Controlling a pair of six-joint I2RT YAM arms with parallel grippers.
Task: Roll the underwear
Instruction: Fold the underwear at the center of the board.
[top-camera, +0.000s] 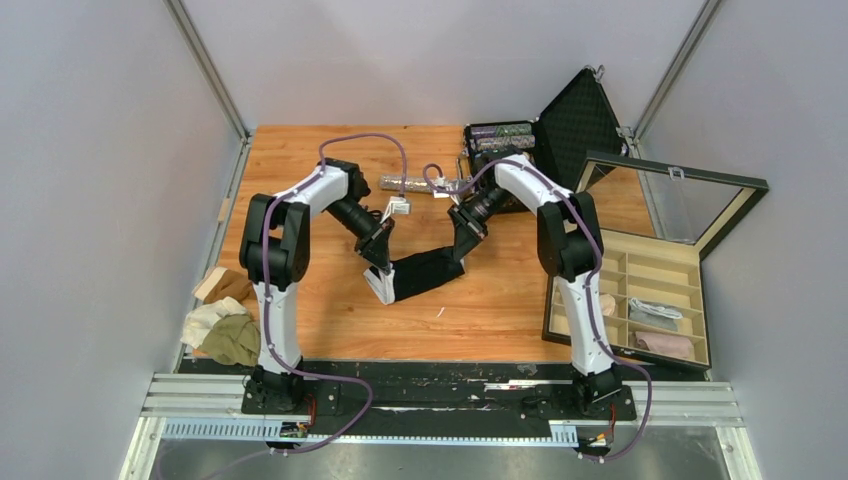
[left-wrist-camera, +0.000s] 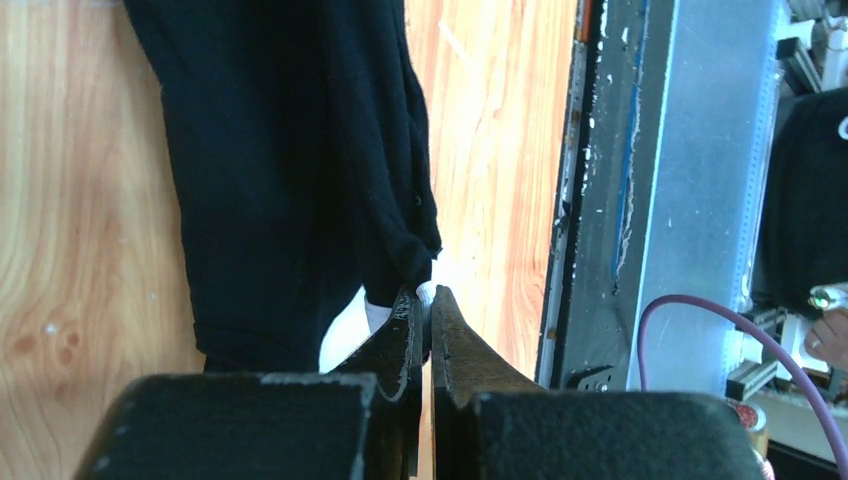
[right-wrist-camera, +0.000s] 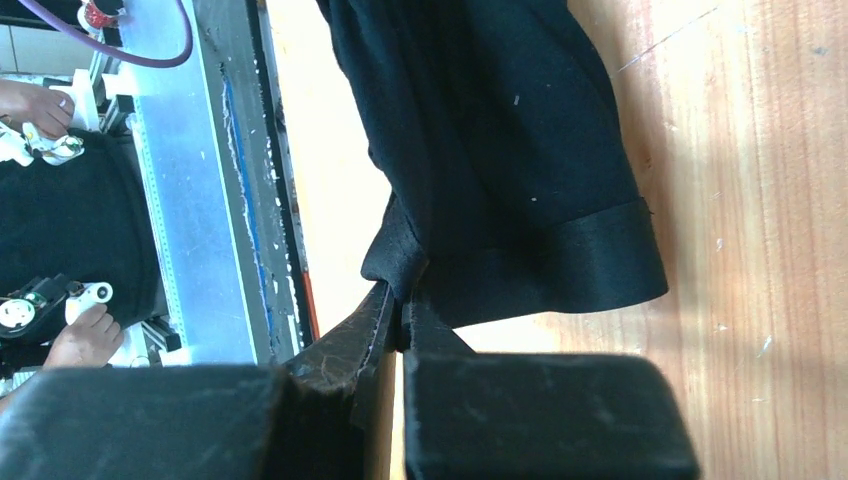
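Left claw (left-wrist-camera: 428, 300) and right claw (right-wrist-camera: 400, 295) each clamp shut on an end of the black underwear (top-camera: 425, 272): best stretch it taut, lay it flat, then roll.

left arm (top-camera: 278, 312), right arm (top-camera: 590, 312): white links, black joints | cables (top-camera: 360, 136): purple | jaws: black, scuffed

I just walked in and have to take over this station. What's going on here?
Both arms are handling one black underwear garment over the wooden table. The left gripper is shut on its white-edged end and the right gripper on the opposite end, so the cloth is stretched between them, not yet rolled. A heap of other garments lies at the table's left edge, and the compartment box on the right holds a few items.
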